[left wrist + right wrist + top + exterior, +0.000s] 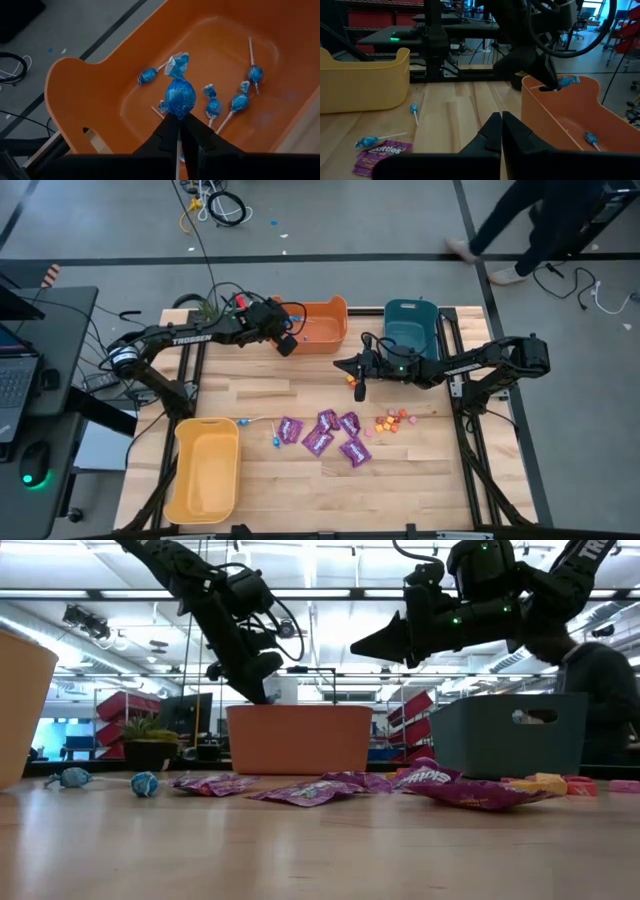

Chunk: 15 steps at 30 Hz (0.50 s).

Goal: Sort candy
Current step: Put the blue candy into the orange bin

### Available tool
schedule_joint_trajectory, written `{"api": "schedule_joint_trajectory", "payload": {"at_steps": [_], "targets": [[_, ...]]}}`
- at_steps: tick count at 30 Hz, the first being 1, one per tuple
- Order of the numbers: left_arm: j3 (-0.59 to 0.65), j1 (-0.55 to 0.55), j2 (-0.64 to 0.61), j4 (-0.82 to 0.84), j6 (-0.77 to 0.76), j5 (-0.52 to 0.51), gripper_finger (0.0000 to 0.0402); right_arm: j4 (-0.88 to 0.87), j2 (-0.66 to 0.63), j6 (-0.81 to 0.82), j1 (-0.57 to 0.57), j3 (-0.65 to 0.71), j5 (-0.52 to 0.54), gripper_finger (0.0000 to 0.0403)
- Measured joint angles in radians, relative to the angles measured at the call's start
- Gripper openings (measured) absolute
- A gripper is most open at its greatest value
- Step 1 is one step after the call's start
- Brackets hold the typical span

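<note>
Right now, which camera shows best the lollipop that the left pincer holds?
The left wrist view: the lollipop fills the middle, pinched in the left pincer above the orange bin. The right wrist view shows it small; in the high and low views it cannot be made out.

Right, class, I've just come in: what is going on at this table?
The left gripper holds a blue lollipop by its stick above the orange bin, where several lollipops already lie. The right gripper, shut and empty, hovers over the table near the small orange and pink pieces. Purple packets and two lollipops still lie on the wood.
</note>
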<state>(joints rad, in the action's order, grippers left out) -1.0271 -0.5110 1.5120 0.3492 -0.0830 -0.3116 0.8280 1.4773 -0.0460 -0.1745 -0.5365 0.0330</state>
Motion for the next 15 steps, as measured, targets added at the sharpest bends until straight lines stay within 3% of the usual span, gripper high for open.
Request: {"api": "schedule_joint_trajectory", "payload": {"at_steps": [15], "targets": [[0.000,0.000,0.000,0.000,-0.007,-0.002,0.0017,0.000,0.000,-0.002,0.000,0.000,0.000,0.0029]]}}
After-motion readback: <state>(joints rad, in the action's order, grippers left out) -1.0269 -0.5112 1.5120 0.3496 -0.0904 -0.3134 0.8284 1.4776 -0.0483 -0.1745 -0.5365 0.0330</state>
